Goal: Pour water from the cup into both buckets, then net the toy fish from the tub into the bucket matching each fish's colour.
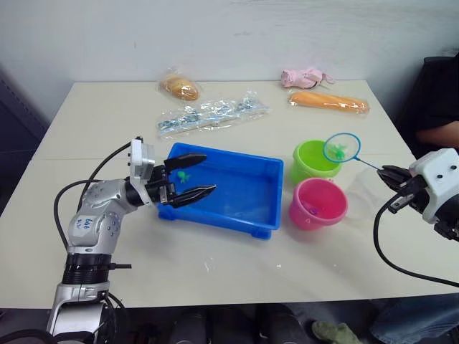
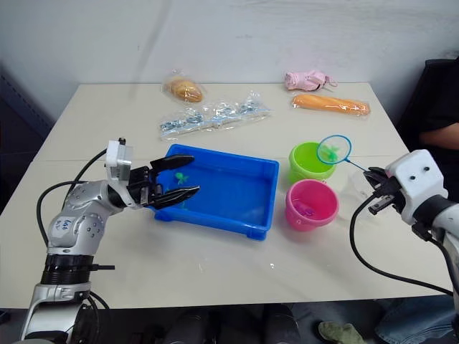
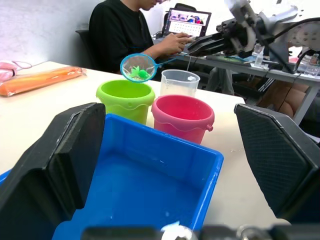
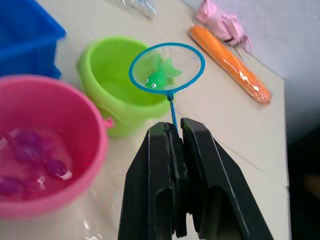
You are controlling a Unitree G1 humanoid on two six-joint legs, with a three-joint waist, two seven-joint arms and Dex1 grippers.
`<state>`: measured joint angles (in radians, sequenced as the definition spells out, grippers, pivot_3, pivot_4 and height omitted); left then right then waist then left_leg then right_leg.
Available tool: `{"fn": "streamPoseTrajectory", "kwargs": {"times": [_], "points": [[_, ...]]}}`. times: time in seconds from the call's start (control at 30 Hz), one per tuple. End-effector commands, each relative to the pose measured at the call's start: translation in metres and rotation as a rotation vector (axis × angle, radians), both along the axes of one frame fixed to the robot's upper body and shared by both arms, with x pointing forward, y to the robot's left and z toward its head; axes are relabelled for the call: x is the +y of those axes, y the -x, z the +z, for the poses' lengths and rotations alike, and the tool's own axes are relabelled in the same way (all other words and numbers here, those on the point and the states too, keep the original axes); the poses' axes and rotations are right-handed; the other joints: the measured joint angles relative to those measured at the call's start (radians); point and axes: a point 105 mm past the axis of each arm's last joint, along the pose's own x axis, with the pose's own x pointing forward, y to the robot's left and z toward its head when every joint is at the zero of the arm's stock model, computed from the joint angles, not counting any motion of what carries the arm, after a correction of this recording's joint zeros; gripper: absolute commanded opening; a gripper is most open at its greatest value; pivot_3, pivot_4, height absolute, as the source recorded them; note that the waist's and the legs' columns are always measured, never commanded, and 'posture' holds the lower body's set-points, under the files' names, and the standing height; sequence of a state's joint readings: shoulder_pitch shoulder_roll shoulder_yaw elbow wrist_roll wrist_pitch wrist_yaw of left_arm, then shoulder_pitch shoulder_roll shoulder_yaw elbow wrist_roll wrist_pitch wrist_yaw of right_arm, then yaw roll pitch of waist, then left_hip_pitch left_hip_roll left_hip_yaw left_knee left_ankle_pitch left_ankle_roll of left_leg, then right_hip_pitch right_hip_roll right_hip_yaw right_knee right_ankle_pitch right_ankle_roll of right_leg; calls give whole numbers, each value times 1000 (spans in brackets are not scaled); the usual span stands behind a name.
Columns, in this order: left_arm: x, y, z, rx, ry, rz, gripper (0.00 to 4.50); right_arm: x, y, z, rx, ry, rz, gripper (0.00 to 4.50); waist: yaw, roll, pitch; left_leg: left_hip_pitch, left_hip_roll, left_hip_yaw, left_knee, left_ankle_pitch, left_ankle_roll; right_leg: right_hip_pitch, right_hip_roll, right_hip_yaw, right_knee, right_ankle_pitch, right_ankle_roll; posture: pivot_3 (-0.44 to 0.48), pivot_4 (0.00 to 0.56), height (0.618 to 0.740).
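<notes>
The blue tub lies mid-table with a green fish in its left end. My left gripper stands open over that end, one finger on each side of the fish. To the right are the lime green bucket and the pink bucket, which holds water and purple fish. My right gripper is shut on the thin handle of the net. The net hangs over the green bucket's rim with a green fish in its mesh. The clear cup stands to the right of the pink bucket.
At the table's far side lie a bagged bun, a clear bag of small parts, an orange packet and a pink toy. A person in black sits at the right edge.
</notes>
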<state>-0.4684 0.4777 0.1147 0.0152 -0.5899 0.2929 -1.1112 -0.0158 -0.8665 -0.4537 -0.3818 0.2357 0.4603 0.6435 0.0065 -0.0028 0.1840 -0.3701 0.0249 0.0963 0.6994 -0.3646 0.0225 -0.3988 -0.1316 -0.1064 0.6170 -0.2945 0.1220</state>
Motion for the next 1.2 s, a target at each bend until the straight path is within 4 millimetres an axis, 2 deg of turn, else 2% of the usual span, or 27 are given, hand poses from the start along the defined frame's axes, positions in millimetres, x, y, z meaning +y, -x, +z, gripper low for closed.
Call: {"fn": "streamPoseTrajectory", "kwargs": {"times": [0.03,0.2,0.4,0.47,0.63,0.87,0.97,1.0,1.1,1.2], "points": [[-5,0,8,-71,-5,-8,4446,8,-4,5,-79,122,32,0,-1,0,0,0,0,0,0,0,0,0,0,0,0,0,0,0,150,740],[-12,1,1,-82,-32,-37,4446,8,-10,6,-145,212,38,0,-1,0,0,0,0,0,0,1,-1,0,1,0,0,0,0,0,150,740],[-16,2,-1,-75,-10,-42,4446,5,-14,7,-195,500,53,0,4,0,0,0,1,-1,0,1,-1,0,1,0,0,0,0,0,150,740],[-17,3,-2,-75,-9,-44,4446,5,-14,11,-236,534,47,0,4,0,0,0,1,0,0,1,-1,0,1,0,0,0,0,0,150,740],[-19,1,2,-82,24,-21,4446,9,-12,4,-302,692,109,0,5,0,0,0,1,-1,0,1,-1,0,1,0,0,0,0,0,150,740],[-29,2,-2,-104,3,-16,4446,14,-10,9,-420,830,136,0,7,0,0,0,1,-1,0,1,-1,0,1,0,0,0,0,0,150,740],[-28,-3,2,-139,11,22,4446,4,-6,-1,-396,816,141,0,7,0,0,0,1,-1,0,1,-2,0,1,0,0,0,0,0,150,740],[-28,-4,2,-140,12,26,4446,4,-5,1,-417,819,144,0,8,0,0,0,1,-1,0,1,-2,0,1,0,0,0,0,0,150,740],[-26,-3,0,-135,7,24,4446,9,-3,12,-483,826,156,0,13,0,0,0,2,-1,0,1,-2,1,1,-1,-1,0,0,0,150,740],[-12,-4,1,-175,-33,64,4446,22,-2,35,-543,610,156,0,13,0,0,0,1,0,0,1,-2,1,1,0,-1,0,0,0,150,740]]}}
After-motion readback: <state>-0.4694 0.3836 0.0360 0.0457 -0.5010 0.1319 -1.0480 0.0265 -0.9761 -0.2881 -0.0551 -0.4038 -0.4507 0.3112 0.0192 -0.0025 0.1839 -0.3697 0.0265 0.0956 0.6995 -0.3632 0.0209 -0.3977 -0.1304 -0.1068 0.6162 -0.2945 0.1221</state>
